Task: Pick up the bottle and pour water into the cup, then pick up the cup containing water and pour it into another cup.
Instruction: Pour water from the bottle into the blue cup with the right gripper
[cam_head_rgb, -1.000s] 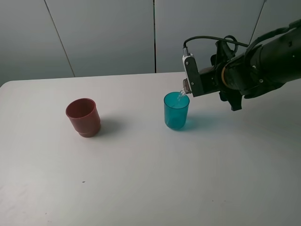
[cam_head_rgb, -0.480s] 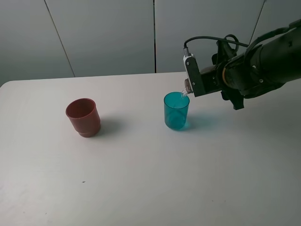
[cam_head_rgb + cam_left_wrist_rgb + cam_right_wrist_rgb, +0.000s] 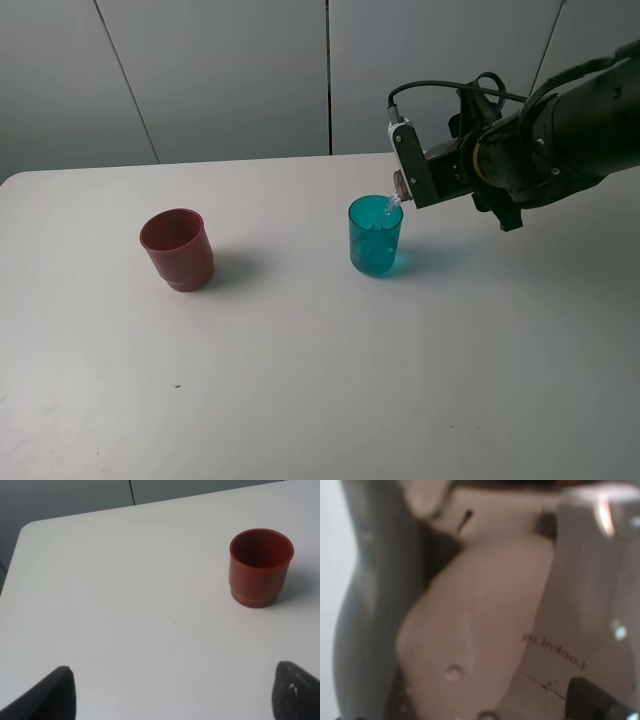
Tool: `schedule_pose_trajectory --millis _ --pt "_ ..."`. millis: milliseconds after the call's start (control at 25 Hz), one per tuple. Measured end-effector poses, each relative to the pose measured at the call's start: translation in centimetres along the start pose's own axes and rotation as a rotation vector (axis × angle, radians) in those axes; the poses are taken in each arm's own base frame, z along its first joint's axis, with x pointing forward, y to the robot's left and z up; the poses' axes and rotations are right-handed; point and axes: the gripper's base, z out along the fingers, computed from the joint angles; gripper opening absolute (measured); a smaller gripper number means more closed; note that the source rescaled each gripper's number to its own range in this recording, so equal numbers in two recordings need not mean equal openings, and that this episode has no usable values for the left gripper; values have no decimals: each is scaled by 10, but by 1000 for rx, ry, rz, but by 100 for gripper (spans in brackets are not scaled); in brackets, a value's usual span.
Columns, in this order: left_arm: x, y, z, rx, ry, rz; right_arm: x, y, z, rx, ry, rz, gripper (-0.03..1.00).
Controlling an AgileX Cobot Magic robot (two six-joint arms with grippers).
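Note:
The teal cup [image 3: 375, 236] stands upright in mid-table with some water in it. My right gripper [image 3: 440, 170] is shut on the bottle, which lies tilted on its side; only its neck [image 3: 398, 183] shows beyond the arm, just above the cup's right rim. A thin stream of water [image 3: 385, 207] falls from it into the cup. In the right wrist view the bottle's clear body [image 3: 485, 630] fills the frame, blurred. The red-brown cup [image 3: 177, 249] stands upright to the left, also in the left wrist view [image 3: 261, 567]. My left gripper [image 3: 175, 697] is open and empty, well short of it.
The white table [image 3: 320, 380] spreads around both cups, with its left rounded corner [image 3: 30, 530] and far edge against a grey panelled wall [image 3: 230, 70]. A black cable [image 3: 440, 85] loops above the right arm.
The right arm and bottle neck have shifted very slightly up and right while the water keeps running into the teal cup. Both cups have stayed put.

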Motion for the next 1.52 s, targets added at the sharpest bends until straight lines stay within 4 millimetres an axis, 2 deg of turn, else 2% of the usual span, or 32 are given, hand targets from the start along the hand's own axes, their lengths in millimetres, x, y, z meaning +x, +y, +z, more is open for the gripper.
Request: schedule_pose_trajectory --millis 280,720,1200,1520 --pt "0 0 0 0 0 0 1 -13 0 38 17 6 4" --pt "0 0 0 0 0 0 2 -13 0 43 26 -73 4" --pt "0 0 0 0 0 0 2 -14 0 45 29 -79 4" --pt "0 0 0 0 0 0 -2 -32 -3 95 23 -79 4"
